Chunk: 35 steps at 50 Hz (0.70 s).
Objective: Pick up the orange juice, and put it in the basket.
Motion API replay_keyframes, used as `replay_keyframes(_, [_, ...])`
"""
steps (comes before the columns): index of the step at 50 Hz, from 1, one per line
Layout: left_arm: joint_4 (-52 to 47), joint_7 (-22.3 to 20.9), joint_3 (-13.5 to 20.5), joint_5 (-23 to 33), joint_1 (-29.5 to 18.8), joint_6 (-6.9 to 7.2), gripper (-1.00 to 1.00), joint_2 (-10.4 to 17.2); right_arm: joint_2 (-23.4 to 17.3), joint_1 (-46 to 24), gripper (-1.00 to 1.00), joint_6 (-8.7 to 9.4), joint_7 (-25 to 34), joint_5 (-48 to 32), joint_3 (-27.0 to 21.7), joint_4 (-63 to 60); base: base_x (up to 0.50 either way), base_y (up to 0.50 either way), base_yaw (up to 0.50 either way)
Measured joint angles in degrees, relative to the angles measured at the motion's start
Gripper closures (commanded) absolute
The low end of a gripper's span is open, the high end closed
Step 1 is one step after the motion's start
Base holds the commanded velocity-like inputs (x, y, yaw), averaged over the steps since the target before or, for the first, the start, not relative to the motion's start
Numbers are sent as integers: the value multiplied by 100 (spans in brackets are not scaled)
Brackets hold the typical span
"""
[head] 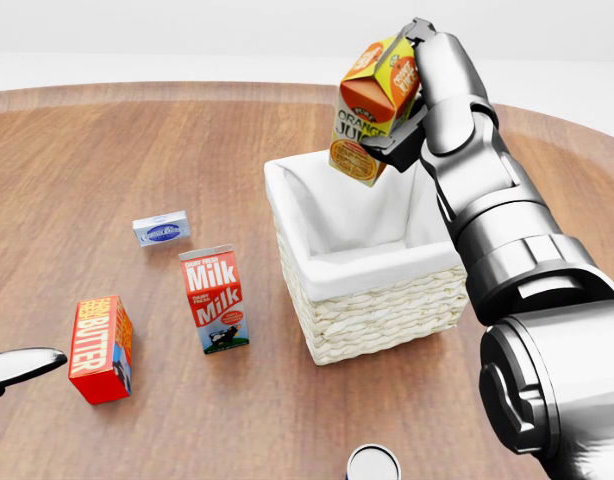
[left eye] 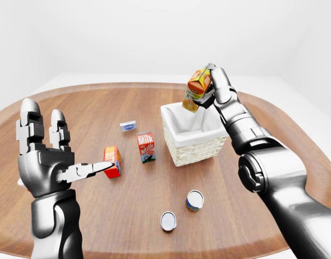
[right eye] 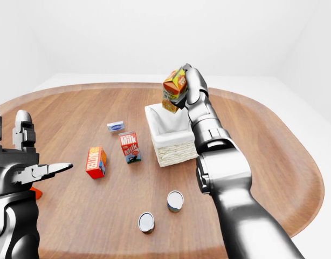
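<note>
Wooden counter [head: 107,150], white walls: your carton hangs over the basket.

Your right robot hand [head: 407,120] is clamped round the orange juice [head: 372,105], tilted above the far rim of the basket [head: 372,300], probably lined up for a drop inside. Your left robot hand [left eye: 49,162] idles open, holding nothing. The right hand's fingers hide part of the carton; the basket's floor is hard to make out.

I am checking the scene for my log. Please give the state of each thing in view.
orange juice: held tilted above the basket
right hand: shut on the carton
left hand: open, empty
basket: upright, empty
milk: standing
butter: lying flat
two cans: upright
</note>
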Motion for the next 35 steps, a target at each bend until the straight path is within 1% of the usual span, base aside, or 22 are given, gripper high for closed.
replay_keyframes(35, [-7, 19, 2, -15, -18, 0, -100, 1, 55, 361, 100, 0, -335, -256, -227, 84, 0, 0, 0])
